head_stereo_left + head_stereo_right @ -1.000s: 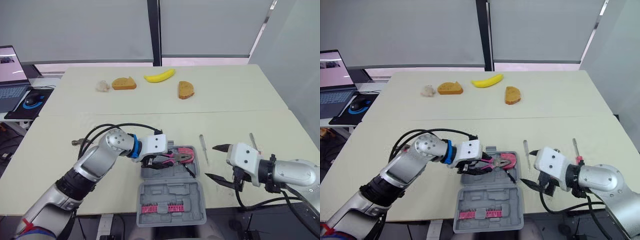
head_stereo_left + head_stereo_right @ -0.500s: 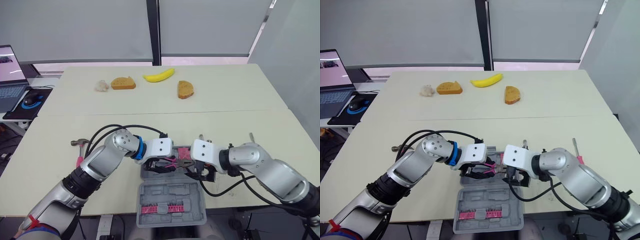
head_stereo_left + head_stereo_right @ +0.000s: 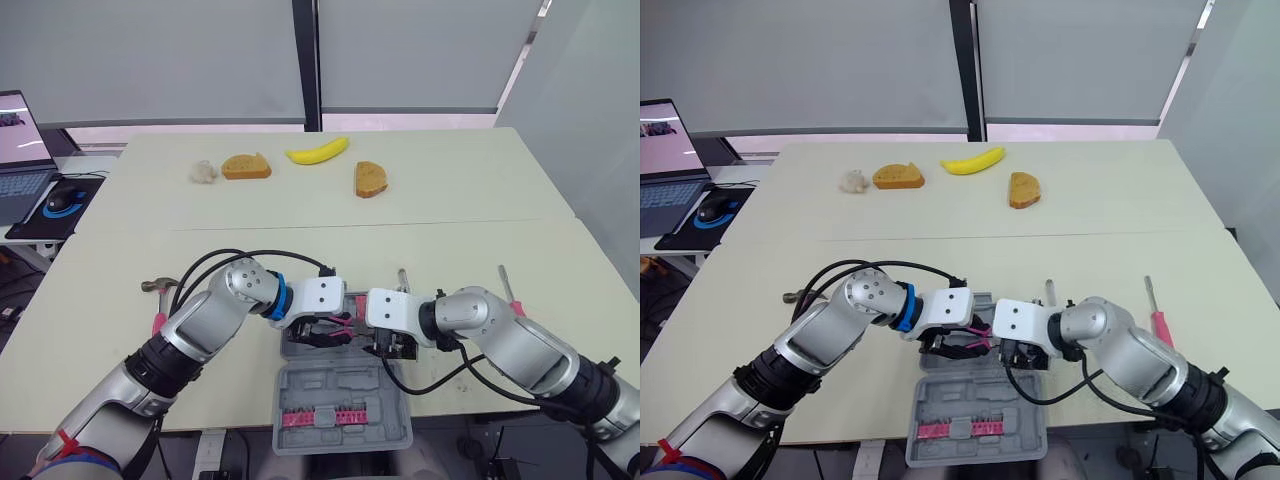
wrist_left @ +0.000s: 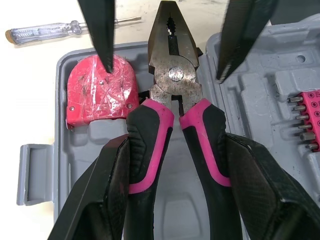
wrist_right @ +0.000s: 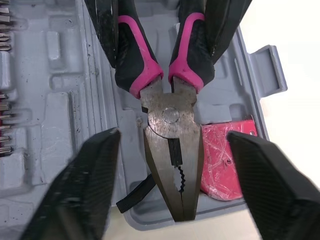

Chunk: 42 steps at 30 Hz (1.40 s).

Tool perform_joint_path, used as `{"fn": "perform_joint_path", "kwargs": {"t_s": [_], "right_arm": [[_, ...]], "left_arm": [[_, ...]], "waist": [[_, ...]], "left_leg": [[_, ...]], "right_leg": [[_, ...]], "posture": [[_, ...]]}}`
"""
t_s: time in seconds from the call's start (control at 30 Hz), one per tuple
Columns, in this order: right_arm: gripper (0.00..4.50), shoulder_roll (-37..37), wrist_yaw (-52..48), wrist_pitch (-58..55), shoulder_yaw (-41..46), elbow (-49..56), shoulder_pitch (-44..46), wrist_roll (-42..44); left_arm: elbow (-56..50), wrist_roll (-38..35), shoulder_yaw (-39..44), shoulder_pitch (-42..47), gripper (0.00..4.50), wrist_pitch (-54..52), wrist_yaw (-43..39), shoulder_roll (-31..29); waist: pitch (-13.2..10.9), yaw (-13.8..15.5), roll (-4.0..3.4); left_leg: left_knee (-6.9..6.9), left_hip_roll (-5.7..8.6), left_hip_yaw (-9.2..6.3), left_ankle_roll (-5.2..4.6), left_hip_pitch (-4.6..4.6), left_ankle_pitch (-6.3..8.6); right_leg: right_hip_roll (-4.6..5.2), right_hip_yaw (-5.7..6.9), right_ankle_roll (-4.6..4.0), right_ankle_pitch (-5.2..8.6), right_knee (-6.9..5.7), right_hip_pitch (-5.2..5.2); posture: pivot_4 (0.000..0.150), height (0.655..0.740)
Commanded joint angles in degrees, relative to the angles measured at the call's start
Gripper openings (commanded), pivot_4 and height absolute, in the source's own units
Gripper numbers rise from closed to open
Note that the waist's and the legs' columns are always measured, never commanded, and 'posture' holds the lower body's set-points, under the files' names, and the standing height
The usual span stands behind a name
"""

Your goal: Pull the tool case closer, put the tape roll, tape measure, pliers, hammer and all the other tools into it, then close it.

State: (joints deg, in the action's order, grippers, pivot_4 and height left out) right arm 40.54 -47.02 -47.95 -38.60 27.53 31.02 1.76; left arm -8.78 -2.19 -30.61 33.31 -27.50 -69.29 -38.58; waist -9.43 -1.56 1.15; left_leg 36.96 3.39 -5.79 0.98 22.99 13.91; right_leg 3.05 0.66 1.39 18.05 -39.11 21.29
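Observation:
The grey tool case point(image 3: 345, 385) lies open at the table's front edge, with a red tape measure point(image 4: 100, 90) in its far tray and pink bits in the near half. My left gripper point(image 4: 177, 145) is shut on the pink-and-black handles of the pliers point(image 4: 175, 75), holding them over the tray. From the other side my right gripper point(image 5: 172, 134) stands open, its fingers either side of the pliers' steel head point(image 5: 170, 120) without touching it. On the table lie a hammer point(image 3: 160, 290) left of the case, a clear-handled screwdriver point(image 3: 403, 283) and a pink-handled screwdriver point(image 3: 1157, 318) to its right.
Far across the table lie a banana point(image 3: 318, 151), two bread slices point(image 3: 247, 166) point(image 3: 371, 180) and a small pale lump point(image 3: 204, 172). A laptop point(image 3: 20, 150) and a mouse point(image 3: 62, 200) sit on a side desk at the left.
My right arm swung in from the right of the case and now brackets the pliers' head, open. My left gripper, still holding the pliers, shifted slightly right.

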Motion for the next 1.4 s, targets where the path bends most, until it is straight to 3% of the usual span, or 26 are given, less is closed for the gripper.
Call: {"fn": "perform_joint_path", "kwargs": {"t_s": [0.03, 0.2, 0.57, 0.6, 0.73, 0.77, 1.07, 1.27, 1.4], "right_arm": [[2.32, -1.03, -0.96, 1.67, -0.07, 0.06, 1.35, -1.35], [1.24, -1.68, -2.08, 3.08, 0.23, -0.82, 1.46, -2.43], [1.24, -1.62, -3.68, 5.40, 2.00, -0.89, 0.84, -3.79], [1.24, -1.37, -3.84, 5.44, 2.41, -0.56, 0.70, -3.74], [1.24, 0.30, -4.97, 5.50, 4.37, 1.09, 0.29, -3.28], [1.24, 0.77, -5.36, 5.56, 4.71, 1.46, 0.26, -3.19], [1.24, 2.09, -8.53, 5.99, 3.66, 0.29, 2.24, -4.76], [1.24, -1.37, -10.32, 4.78, -0.73, -3.73, 5.77, -7.45], [1.24, -4.35, -11.02, 4.87, -4.08, -7.85, 7.52, -9.41]], "left_arm": [[-1.93, -0.01, 1.45, 0.86, 2.46, -0.02, 0.09, 0.27], [-1.41, 0.29, 1.39, 0.90, 2.46, 0.09, 0.08, 0.14], [-0.82, -1.13, 2.43, 0.94, 2.45, 1.46, -1.83, 0.24], [-0.53, -1.38, 2.96, 1.15, 3.17, 1.86, -2.34, -0.24], [0.07, -4.70, 8.49, -0.50, 4.38, 3.58, -4.85, -4.36], [0.00, -5.61, 10.10, -1.61, 4.48, 4.47, -5.43, -5.80], [1.43, -11.98, 24.44, -17.25, 4.50, 18.65, -9.83, -14.94], [5.43, -15.34, 32.15, -27.86, 4.50, 31.74, -12.54, -15.59], [7.08, -15.39, 33.69, -29.98, 4.50, 35.43, -11.22, -14.58]], "waist": [[0.00, -0.01, 0.00], [0.00, -0.02, 0.00], [0.00, -0.02, 0.00], [0.00, -0.02, 0.00], [0.00, -0.03, 0.00], [0.00, -0.16, -0.01], [-0.02, -0.36, -0.07], [-0.04, -0.02, -0.10], [-0.05, 0.43, -0.11]], "left_leg": [[0.00, 0.00, 0.00, 0.00, 0.00, 0.00], [0.01, 0.00, 0.00, 0.00, 0.00, 0.00], [0.01, 0.00, -0.01, 0.01, 0.00, 0.00], [0.01, 0.00, -0.01, 0.00, 0.00, 0.00], [0.02, 0.00, -0.01, 0.01, 0.00, 0.00], [0.01, 0.00, -0.01, 0.01, 0.00, 0.00], [-0.01, -0.03, 0.02, 0.00, -0.02, 0.00], [-0.02, -0.03, 0.02, 0.00, -0.03, 0.00], [-0.03, -0.04, 0.00, 0.00, -0.02, 0.00]], "right_leg": [[0.00, 0.00, 0.00, 0.00, 0.00, 0.00], [0.00, 0.00, 0.00, 0.00, -0.01, 0.01], [0.00, 0.00, 0.00, 0.00, -0.02, 0.01], [0.00, 0.00, 0.00, 0.00, -0.02, 0.01], [0.00, -0.01, 0.00, 0.00, -0.02, 0.01], [0.00, -0.01, 0.00, 0.00, -0.02, 0.03], [0.02, -0.07, -0.02, 0.00, -0.01, 0.09], [0.05, -0.04, -0.03, -0.01, -0.01, 0.10], [0.06, -0.01, -0.03, -0.01, 0.00, 0.12]], "posture": [[0.150, 0.7400], [0.150, 0.7400], [0.150, 0.7400], [0.150, 0.7400], [0.150, 0.7400], [0.150, 0.7400], [0.150, 0.7400], [0.150, 0.7400], [0.150, 0.7400]]}}
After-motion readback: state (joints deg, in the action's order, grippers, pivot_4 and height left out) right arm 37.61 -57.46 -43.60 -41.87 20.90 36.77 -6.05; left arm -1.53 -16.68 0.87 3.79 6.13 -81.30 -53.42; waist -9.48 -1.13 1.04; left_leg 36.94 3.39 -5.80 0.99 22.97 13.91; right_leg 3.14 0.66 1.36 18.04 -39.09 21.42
